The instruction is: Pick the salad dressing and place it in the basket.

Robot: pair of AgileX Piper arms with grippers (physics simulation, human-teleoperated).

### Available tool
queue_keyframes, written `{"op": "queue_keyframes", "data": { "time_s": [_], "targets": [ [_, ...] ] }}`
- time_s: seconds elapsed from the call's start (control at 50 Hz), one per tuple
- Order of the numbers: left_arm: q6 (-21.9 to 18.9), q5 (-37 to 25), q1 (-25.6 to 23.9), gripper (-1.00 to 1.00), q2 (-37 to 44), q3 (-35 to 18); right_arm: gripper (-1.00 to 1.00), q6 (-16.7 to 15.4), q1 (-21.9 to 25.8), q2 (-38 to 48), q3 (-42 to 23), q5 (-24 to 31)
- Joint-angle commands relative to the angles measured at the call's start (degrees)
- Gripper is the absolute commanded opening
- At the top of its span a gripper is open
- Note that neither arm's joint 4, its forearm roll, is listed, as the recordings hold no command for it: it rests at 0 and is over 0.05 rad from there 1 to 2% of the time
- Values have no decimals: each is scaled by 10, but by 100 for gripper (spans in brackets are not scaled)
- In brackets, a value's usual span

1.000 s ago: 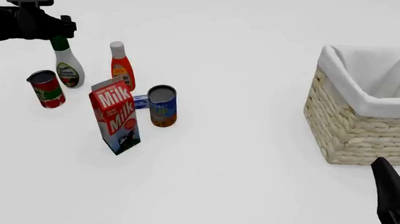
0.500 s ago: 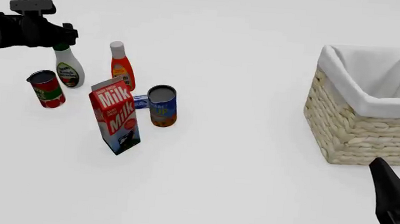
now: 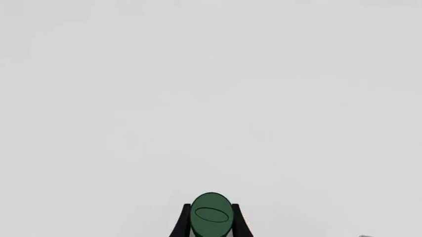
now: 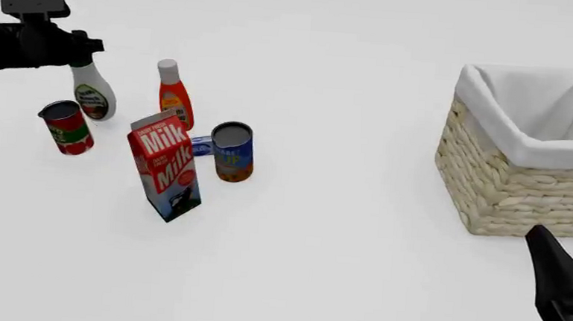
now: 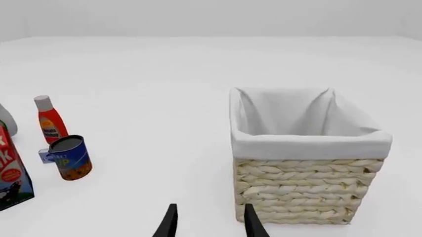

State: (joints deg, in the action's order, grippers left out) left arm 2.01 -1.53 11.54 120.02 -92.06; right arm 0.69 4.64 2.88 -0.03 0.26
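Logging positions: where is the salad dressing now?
Front view, far left: the salad dressing hangs tilted from the left gripper, just behind the red can.

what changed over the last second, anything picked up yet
The left gripper came down onto the salad dressing, closed on its green cap, and the bottle has now shifted slightly up and left, tilting. The right gripper edged a little, staying open. The basket, milk and cans are unmoved.
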Motion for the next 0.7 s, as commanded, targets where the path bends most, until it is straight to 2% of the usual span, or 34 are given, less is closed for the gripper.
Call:
{"op": "queue_keyframes", "data": {
  "time_s": [0.02,0.18,0.3,0.56,0.7],
  "targets": [
    [-12,16,10,-100,-23,9,100,0,1,5,0,-3],
    [-11,0,9,-100,-44,-3,100,2,2,13,0,-10],
    [-19,-35,-1,-100,-66,-31,100,3,2,23,0,-20],
    [-44,-112,-34,-100,-117,-93,100,2,1,24,0,-25],
    [-57,-134,-59,-100,-156,-97,100,1,3,32,0,-34]
  ]
}}
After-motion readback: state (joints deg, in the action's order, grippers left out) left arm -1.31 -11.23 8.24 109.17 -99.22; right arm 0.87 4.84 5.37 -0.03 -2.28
